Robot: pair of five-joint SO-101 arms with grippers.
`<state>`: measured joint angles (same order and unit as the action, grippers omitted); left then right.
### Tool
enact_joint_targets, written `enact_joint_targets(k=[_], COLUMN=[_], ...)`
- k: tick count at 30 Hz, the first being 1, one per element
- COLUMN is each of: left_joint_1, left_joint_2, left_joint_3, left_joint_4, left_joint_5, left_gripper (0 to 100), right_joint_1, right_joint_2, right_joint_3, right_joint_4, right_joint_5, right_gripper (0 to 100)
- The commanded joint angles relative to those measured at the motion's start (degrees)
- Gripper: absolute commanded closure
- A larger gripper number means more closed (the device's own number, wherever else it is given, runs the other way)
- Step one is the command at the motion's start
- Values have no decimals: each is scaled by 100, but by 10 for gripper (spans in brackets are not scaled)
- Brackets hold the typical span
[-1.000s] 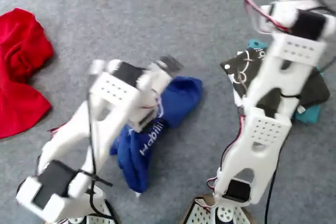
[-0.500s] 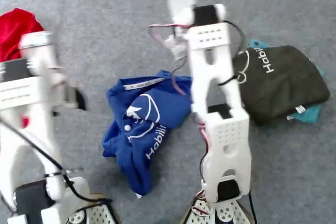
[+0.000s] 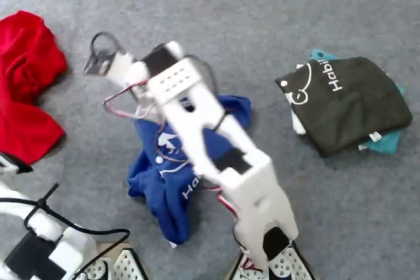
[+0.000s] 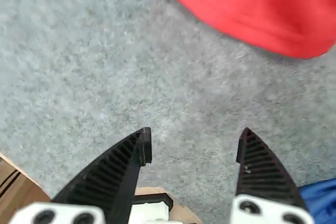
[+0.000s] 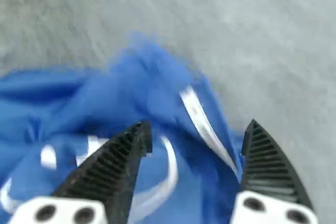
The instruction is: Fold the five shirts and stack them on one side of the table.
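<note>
A crumpled blue shirt (image 3: 172, 174) lies mid-table. My right arm stretches across it from the near edge, and my right gripper (image 3: 98, 56) hovers over the shirt's far left corner. In the right wrist view that gripper (image 5: 197, 129) is open and holds nothing, with the blue shirt (image 5: 105, 114) below its fingers. A bunched red shirt (image 3: 26, 90) sits at the left edge. My left gripper (image 4: 194, 137) is open above bare felt, with the red shirt (image 4: 252, 9) just beyond it. A dark folded shirt (image 3: 348, 100) rests on a teal one (image 3: 387, 142) at the right.
Grey felt (image 3: 262, 37) covers the table. My left arm (image 3: 39, 250) is drawn back at the near left corner, close to the table's front edge (image 4: 10, 182). Open felt lies between the blue shirt and the folded stack.
My right arm has swung from the folded stack at the right, leftward over the blue shirt. My left arm has drawn back from the blue shirt to the near left corner.
</note>
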<state>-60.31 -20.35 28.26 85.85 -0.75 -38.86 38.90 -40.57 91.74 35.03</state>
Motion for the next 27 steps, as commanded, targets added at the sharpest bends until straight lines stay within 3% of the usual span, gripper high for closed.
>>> enact_joint_targets(k=[1,6,11,13,17,27], left_joint_1=[-84,-303,-444,-435,-435,-268], left_joint_2=[-255,-255,-246,-211,-246,-255], left_joint_3=[277,391,453,453,453,365], left_joint_4=[-114,-132,-123,-114,-114,-132], left_joint_5=[26,18,-246,-316,-343,-290], left_gripper=[726,726,726,726,726,726], right_joint_1=[-202,-44,123,273,431,712], right_joint_2=[699,1938,2457,2457,2396,813], right_joint_3=[-681,-1851,-3231,-3565,-4119,-4901], right_joint_4=[-211,185,949,949,949,826], right_joint_5=[-9,-9,-18,-18,-26,-879], right_gripper=[719,734,993,952,983,985])
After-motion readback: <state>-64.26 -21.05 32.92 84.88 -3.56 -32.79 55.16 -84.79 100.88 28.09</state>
